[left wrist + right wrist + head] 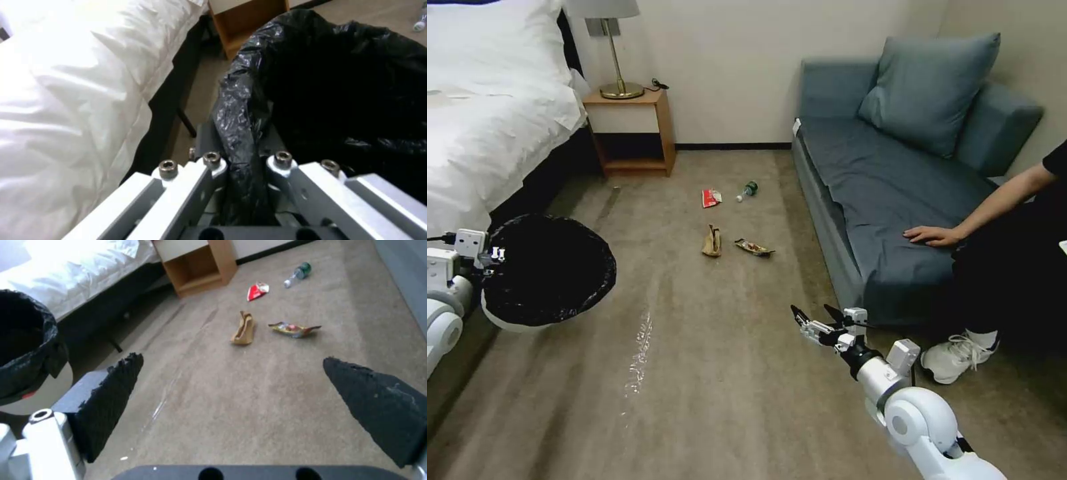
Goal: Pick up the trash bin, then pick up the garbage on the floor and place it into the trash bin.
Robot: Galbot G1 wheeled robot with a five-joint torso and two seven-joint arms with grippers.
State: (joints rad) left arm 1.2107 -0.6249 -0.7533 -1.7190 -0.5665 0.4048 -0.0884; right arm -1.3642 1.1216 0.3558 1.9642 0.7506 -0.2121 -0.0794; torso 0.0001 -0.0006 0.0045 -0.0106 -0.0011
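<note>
The left gripper (247, 166) pinches only the bin (547, 273)'s bag-covered rim, so the bin could tip or slip free on slick plastic; it hangs white, black-lined, beside the bed (487, 120); the right gripper (817, 319) hovers spread wide, well short of the garbage (712, 241) on the floor (694, 373).

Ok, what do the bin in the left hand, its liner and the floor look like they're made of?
The trash bin, clamped at its rim by the left hand: smooth white shell, probably plastic. Its liner: thin glossy black plastic film, crinkled with shiny creases, folded over the rim. The floor: grey-brown short-pile carpet, matte, faintly streaked. The right hand hangs open over the carpet.
</note>
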